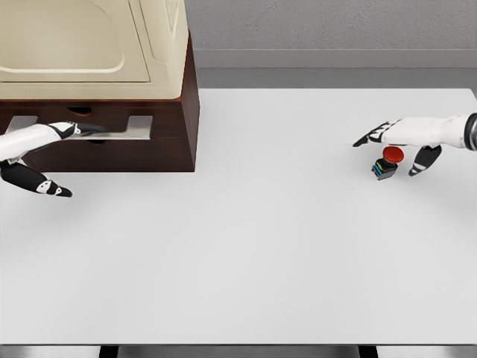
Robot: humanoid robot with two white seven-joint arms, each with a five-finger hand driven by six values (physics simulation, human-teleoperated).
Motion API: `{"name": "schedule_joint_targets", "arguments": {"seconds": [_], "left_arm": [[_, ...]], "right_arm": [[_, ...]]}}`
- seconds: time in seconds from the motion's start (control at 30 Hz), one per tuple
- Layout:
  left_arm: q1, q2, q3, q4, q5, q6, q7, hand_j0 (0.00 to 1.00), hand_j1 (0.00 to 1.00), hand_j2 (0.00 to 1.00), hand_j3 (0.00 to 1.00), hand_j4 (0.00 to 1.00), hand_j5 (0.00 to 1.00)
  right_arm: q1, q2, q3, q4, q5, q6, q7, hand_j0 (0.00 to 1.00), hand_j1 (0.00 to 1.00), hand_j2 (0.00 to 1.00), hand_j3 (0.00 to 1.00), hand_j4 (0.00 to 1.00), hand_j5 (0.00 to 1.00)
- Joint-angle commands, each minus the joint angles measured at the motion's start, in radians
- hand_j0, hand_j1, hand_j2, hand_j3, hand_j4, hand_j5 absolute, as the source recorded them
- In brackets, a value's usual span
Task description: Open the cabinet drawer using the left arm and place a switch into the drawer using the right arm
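Hovering right hand over switch, fingers spread, left hand fingers at drawer handle

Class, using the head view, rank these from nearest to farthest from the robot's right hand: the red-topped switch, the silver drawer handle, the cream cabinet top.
1. Red-topped switch, just below the right hand.
2. Cream cabinet top, far left, rear.
3. Silver drawer handle, far left; nearly tied with the top.

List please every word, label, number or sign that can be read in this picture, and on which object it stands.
None can be read. The switch, with its red button, shows no legible marking at this size. The cabinet, its drawer handle, the white table and each robot hand, left and right, are plain.
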Motion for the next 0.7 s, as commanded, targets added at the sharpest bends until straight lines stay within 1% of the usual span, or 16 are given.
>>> {"name": "schedule_joint_targets", "arguments": {"seconds": [0.0, 0.2, 0.23, 0.3, 0.33, 0.4, 0.43, 0.47, 0.57, 0.6, 0.63, 0.67], "left_arm": [[0.002, 0.007, 0.001, -0.005, 0.012, 0.002, -0.001, 1.00, 1.00, 1.00, 1.00, 1.00, 1.00], [0.003, 0.019, -0.001, -0.022, 0.017, 0.002, -0.007, 1.00, 1.00, 1.00, 1.00, 1.00, 1.00], [0.003, 0.028, -0.001, -0.024, 0.017, 0.002, -0.007, 1.00, 1.00, 1.00, 1.00, 1.00, 1.00], [0.014, 0.030, -0.001, -0.027, 0.017, 0.002, -0.007, 1.00, 1.00, 1.00, 1.00, 1.00, 1.00], [0.017, 0.033, -0.001, -0.035, 0.017, 0.002, -0.007, 1.00, 1.00, 1.00, 1.00, 1.00, 1.00], [0.017, 0.048, -0.001, -0.050, 0.019, 0.002, -0.007, 1.00, 1.00, 1.00, 1.00, 1.00, 1.00], [0.017, 0.053, -0.001, -0.053, 0.019, 0.002, -0.007, 1.00, 1.00, 1.00, 1.00, 1.00, 1.00], [0.017, 0.059, -0.001, -0.058, 0.020, 0.002, -0.007, 1.00, 1.00, 1.00, 1.00, 1.00, 1.00], [0.017, 0.077, -0.001, -0.075, 0.029, 0.002, -0.007, 1.00, 1.00, 1.00, 1.00, 1.00, 1.00], [0.017, 0.082, -0.001, -0.079, 0.031, 0.002, -0.007, 1.00, 1.00, 1.00, 1.00, 1.00, 1.00], [0.025, 0.084, -0.001, -0.082, 0.031, 0.002, -0.007, 1.00, 1.00, 1.00, 1.00, 1.00, 1.00], [0.031, 0.085, 0.001, -0.082, 0.034, 0.002, -0.007, 1.00, 1.00, 1.00, 1.00, 1.00, 1.00]], "right_arm": [[0.000, 0.001, -0.001, 0.002, -0.004, 0.001, 0.000, 1.00, 1.00, 1.00, 1.00, 1.00, 1.00], [0.002, 0.001, -0.002, 0.009, -0.002, 0.001, 0.002, 1.00, 1.00, 1.00, 1.00, 1.00, 1.00], [0.008, -0.001, -0.001, 0.008, 0.001, 0.001, 0.004, 0.99, 0.99, 0.99, 0.99, 0.99, 0.99], [0.008, -0.001, -0.002, 0.006, 0.008, 0.001, 0.008, 0.94, 0.94, 0.94, 0.94, 0.94, 0.94], [0.008, -0.001, -0.002, 0.008, 0.007, 0.001, 0.008, 0.86, 0.86, 0.86, 0.86, 0.86, 0.86], [0.008, -0.002, -0.002, 0.009, 0.008, 0.001, 0.013, 0.78, 0.78, 0.78, 0.78, 0.78, 0.78], [0.008, -0.002, -0.002, 0.009, 0.007, 0.001, 0.013, 0.75, 0.75, 0.75, 0.75, 0.75, 0.75], [0.008, -0.001, -0.002, 0.011, 0.008, 0.001, 0.013, 0.68, 0.68, 0.68, 0.68, 0.68, 0.68], [0.011, 0.002, -0.004, 0.015, 0.008, 0.001, 0.013, 0.61, 0.61, 0.61, 0.61, 0.61, 0.61], [0.011, 0.002, -0.004, 0.015, 0.010, 0.001, 0.013, 0.56, 0.56, 0.56, 0.56, 0.56, 0.56], [0.012, 0.005, -0.004, 0.017, 0.010, 0.001, 0.013, 0.56, 0.56, 0.56, 0.56, 0.56, 0.56], [0.012, 0.005, -0.004, 0.017, 0.011, 0.001, 0.013, 0.53, 0.53, 0.53, 0.53, 0.53, 0.53]]}}
